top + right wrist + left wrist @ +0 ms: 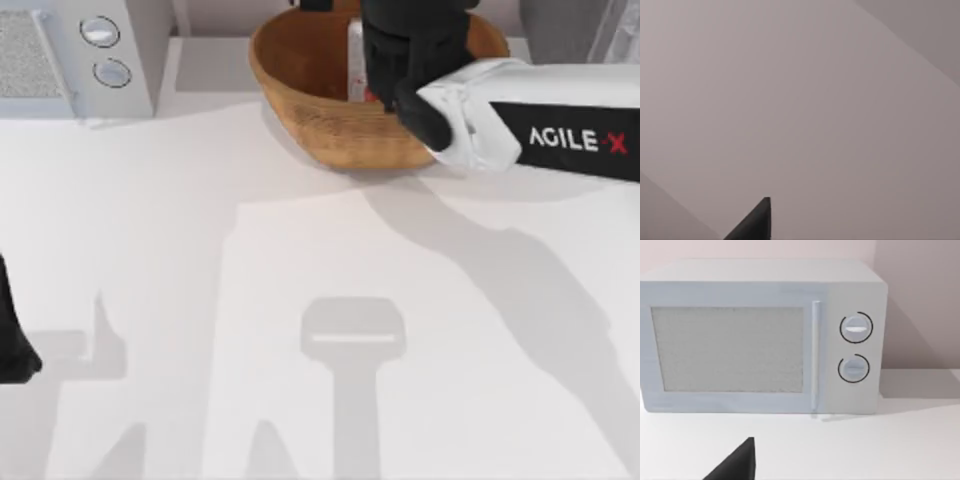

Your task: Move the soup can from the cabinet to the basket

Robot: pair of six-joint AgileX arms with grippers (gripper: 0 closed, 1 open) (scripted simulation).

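Over the basket (330, 125) at twelve o'clock, my right tool (400, 60) hangs above the soup can (356, 65) standing inside it; whether I grip it, I cannot tell. Releasing and withdrawing probably remain.

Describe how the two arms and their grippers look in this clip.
The right arm has a white shell with a black panel bearing white "AGILE" lettering and a red X, ending in a bulky black wrist and right gripper. The left arm appears as a plain black piece at the table's left edge. Each wrist view catches a black wedge-shaped tip.
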